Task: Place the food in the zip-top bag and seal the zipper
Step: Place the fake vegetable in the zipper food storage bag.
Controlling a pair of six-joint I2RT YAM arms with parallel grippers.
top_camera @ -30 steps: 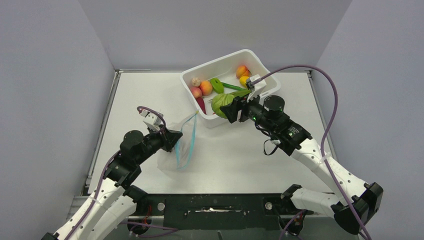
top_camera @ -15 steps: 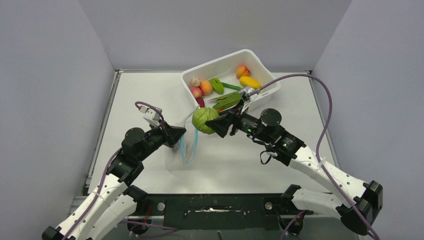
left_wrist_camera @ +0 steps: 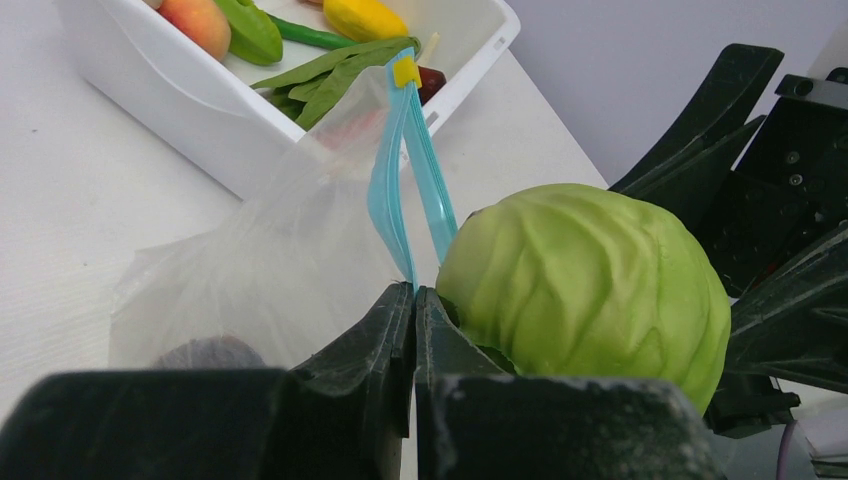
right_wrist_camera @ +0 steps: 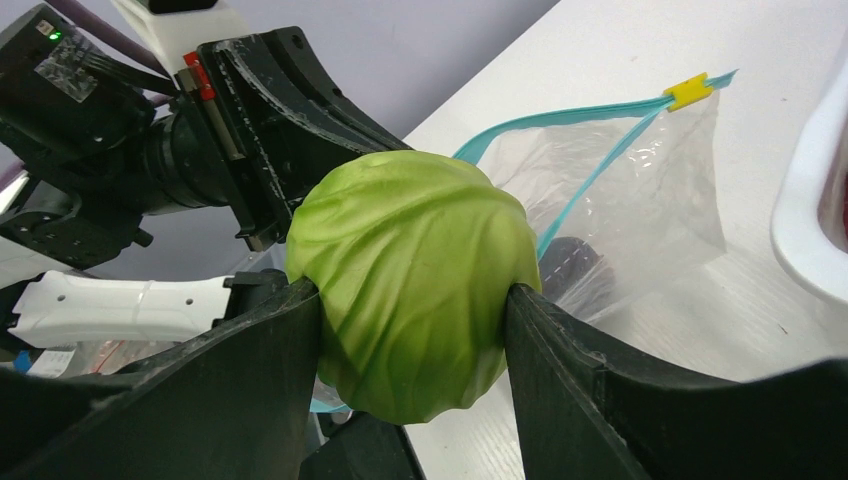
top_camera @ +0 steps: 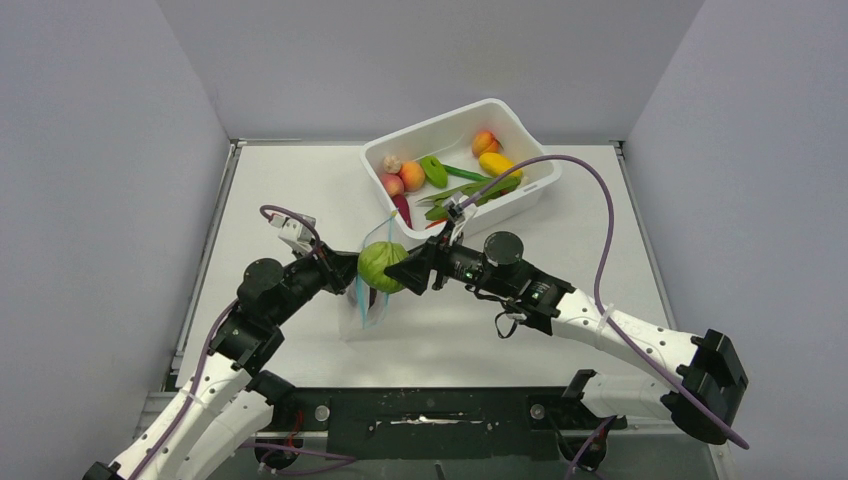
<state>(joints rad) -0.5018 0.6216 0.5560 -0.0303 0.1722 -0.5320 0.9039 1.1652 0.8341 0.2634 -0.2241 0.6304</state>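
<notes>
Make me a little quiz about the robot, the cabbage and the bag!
1. Pick one: what is the right gripper holding?
A. a peach
B. the green cabbage
C. a mushroom
2. True or false: the left gripper is pinching the blue zipper of the clear bag.
3. Fill the gap: the little slider at the end of the zipper is ____ in colour.

Key: 1 B; 2 true; 3 yellow.
</notes>
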